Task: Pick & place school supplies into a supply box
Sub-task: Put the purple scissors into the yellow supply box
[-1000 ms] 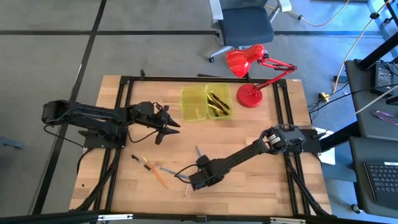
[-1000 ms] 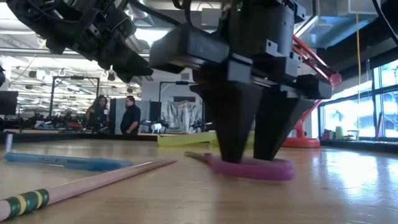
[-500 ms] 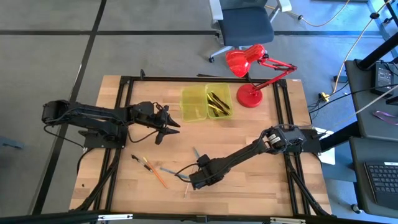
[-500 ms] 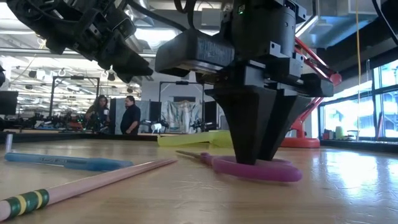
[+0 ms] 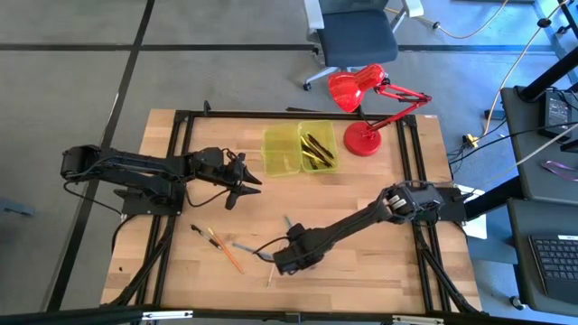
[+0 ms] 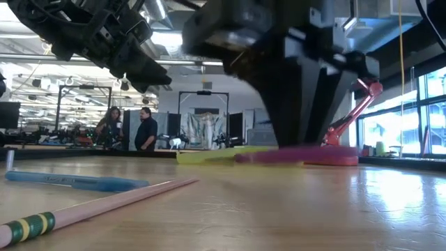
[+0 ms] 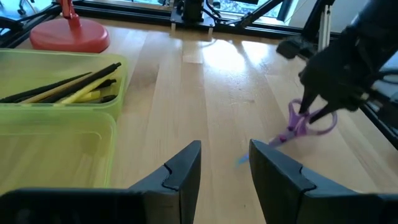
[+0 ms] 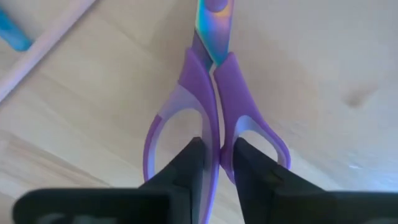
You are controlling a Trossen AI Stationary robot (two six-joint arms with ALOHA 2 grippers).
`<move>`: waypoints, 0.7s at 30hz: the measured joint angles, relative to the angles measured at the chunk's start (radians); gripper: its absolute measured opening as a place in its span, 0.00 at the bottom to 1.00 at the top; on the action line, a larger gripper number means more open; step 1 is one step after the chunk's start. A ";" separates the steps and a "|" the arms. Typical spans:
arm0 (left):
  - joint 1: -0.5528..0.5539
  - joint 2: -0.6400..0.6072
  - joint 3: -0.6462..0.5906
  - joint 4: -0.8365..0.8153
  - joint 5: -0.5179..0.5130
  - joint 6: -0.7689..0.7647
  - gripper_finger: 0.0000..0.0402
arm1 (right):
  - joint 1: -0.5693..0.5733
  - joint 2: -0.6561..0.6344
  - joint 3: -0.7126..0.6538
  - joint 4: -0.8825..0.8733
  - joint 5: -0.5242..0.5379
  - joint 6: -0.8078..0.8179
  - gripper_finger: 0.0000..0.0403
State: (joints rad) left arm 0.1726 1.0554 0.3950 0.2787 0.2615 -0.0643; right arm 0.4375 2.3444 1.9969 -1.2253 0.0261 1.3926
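The purple-handled scissors (image 8: 214, 93) hang shut in my right gripper (image 5: 287, 257) at the table's near middle; they also show in the left wrist view (image 7: 303, 121) and the low view (image 6: 279, 155). My left gripper (image 7: 224, 168) is open and empty, hovering left of centre (image 5: 246, 185). The yellow-green supply box (image 5: 300, 149) lies open at the far middle, and its right half (image 7: 62, 84) holds several pens and pencils. A blue pen (image 6: 77, 183), a pale pink pencil (image 6: 97, 206), an orange pencil (image 5: 226, 255) and a black pen (image 5: 199, 231) lie on the table. My right gripper pinches the scissors' handle where the two loops meet (image 8: 215, 146). One finger (image 8: 189, 165) stands in each loop, with the loops' inner bars between them. The fingers come from above, pointing down. The handle is lifted clear of the table, with the blades pointing away from the gripper.
A red desk lamp (image 5: 366, 108) stands at the far right beside the box. Black frame rails (image 5: 172, 171) run along the table's sides. People stand far off in the room beyond the table (image 6: 129, 129).
My right gripper, whose open fingers stood in the scissors' handle loops, has shut on the handle and then gone up. The scissors have come off the table with it.
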 joint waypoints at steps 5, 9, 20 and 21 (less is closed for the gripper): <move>0.000 0.000 0.000 -0.016 0.000 0.000 0.32 | -0.001 0.000 0.070 -0.189 0.035 -0.015 0.20; 0.000 0.000 0.000 -0.035 0.000 0.000 0.32 | -0.019 -0.001 0.135 -0.334 0.084 -0.044 0.19; 0.000 0.000 0.000 -0.052 0.001 0.000 0.32 | -0.158 -0.099 0.103 -0.348 0.158 -0.281 0.19; 0.000 0.000 0.000 -0.053 0.001 0.000 0.32 | -0.172 -0.119 0.085 -0.345 0.168 -0.300 0.19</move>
State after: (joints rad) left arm 0.1726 1.0554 0.3954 0.2253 0.2623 -0.0647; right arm 0.2653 2.2253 2.0818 -1.5699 0.1943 1.0922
